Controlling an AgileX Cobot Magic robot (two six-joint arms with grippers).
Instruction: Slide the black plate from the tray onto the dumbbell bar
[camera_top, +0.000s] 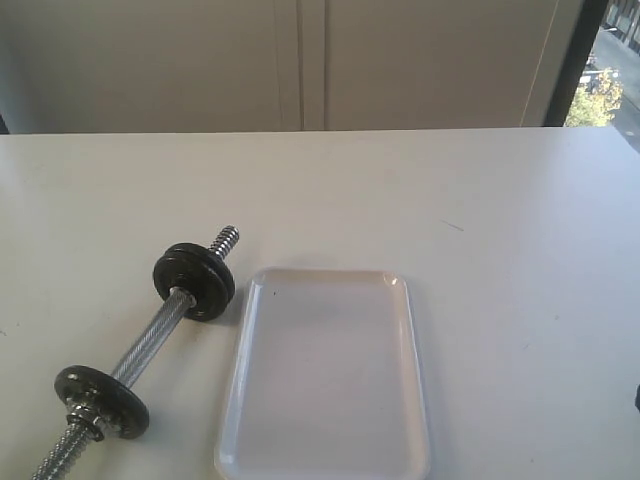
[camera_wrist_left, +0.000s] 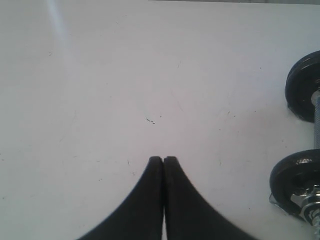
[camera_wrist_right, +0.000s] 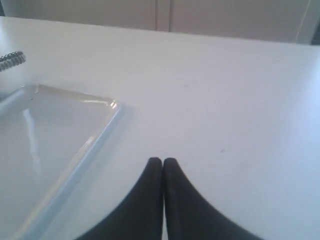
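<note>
A pale surface (camera_top: 500, 250) seen from above and in front, with a cream wall behind it.

On the left side of the exterior view a chrome dumbbell bar (camera_top: 150, 345) lies flat on the surface, running diagonally from the near left corner up toward the middle. Its centre is knurled and its ends are threaded. Three black plates are threaded on it. The two far black plates sit together near the bar's farther end, with a short length of thread showing beyond them. The near black plate (camera_top: 102, 400) sits toward the closer end, with a silver nut (camera_top: 88, 420) against its outer face. The far pair and the near plate are well apart, with the knurled grip between them.

Just right of the bar lies the white tray (camera_top: 330, 370), a glossy rectangle with rounded corners and a low rim. Its far left corner is close to the far black plates but not touching them.

The left tool (camera_wrist_left: 163, 159) is closed, its two dark fingers pressed together over bare surface, with the plates off to one side. The right tool (camera_wrist_right: 162, 161) is closed in the same way, beside the tray. Neither tool holds anything.
</note>
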